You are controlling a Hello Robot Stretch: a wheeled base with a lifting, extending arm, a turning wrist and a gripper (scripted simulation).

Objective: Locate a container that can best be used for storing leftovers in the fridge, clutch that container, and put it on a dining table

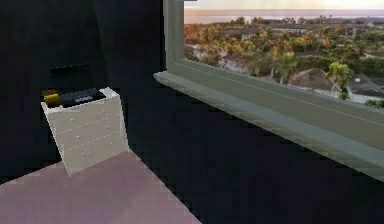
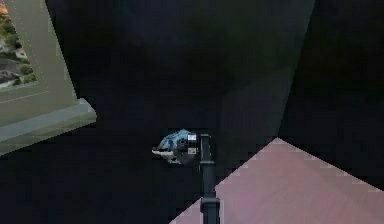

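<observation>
In the arm side view the dark arm bar (image 2: 208, 185) rises from the bottom edge in front of a dark wall. At its far end is my gripper (image 2: 166, 151). A small pale bluish thing (image 2: 180, 142) hangs there, clear of the floor, so the gripper holds it. Its shape is too small for me to name. No dining table is to be seen.
A white chest of drawers (image 1: 88, 132) stands against the dark wall at the forward view's left, with a dark laptop-like thing (image 1: 76, 82) and a small yellowish thing (image 1: 50, 97) on top. A wide window (image 1: 290, 50) with a deep sill (image 1: 270, 112) runs along the right. The pinkish floor (image 1: 90, 195) lies ahead.
</observation>
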